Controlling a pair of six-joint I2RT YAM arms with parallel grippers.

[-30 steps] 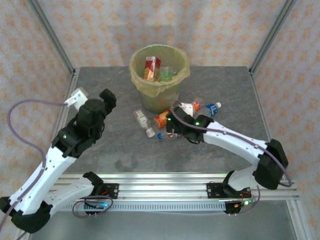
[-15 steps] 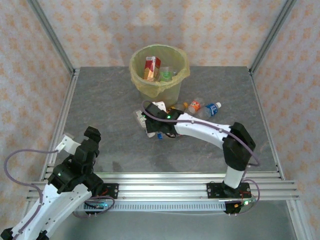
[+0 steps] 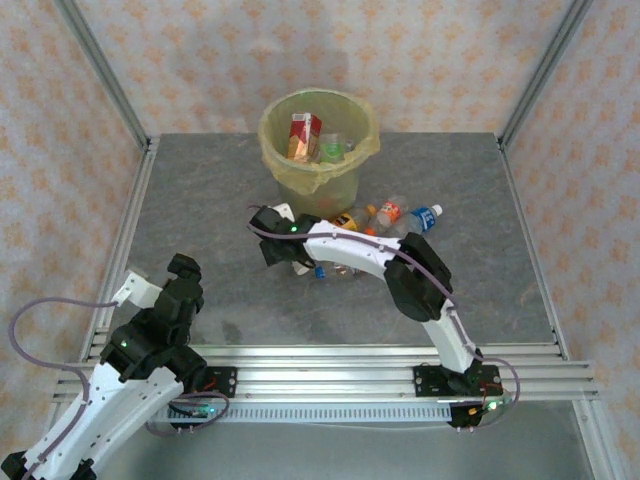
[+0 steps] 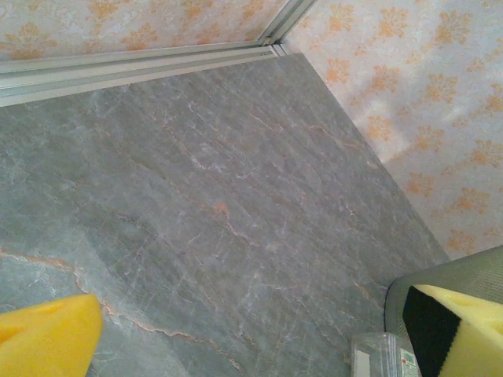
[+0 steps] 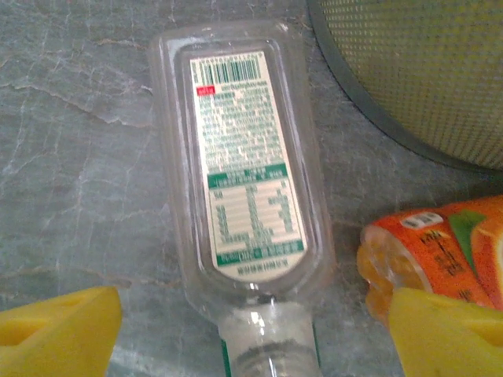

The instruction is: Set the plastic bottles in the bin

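some bottles [image 3: 305, 137] in bin [image 3: 322, 192]; several lie beside your right gripper [image 5: 251, 338], spread over a clear bottle [image 5: 244, 181]; left gripper [image 4: 251, 334] spread too.

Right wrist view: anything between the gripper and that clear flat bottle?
Nothing visible. The clear flat bottle lies uncovered in front of the open right gripper; an orange bottle sits right beside one fingertip.

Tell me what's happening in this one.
The right pincer hovers open over a clear flat bottle lying beside the bin, with an orange bottle next to it. The left pincer sits open and empty near the table's near-left edge. Some bottles are in the bin. Other bottles lie by its base.
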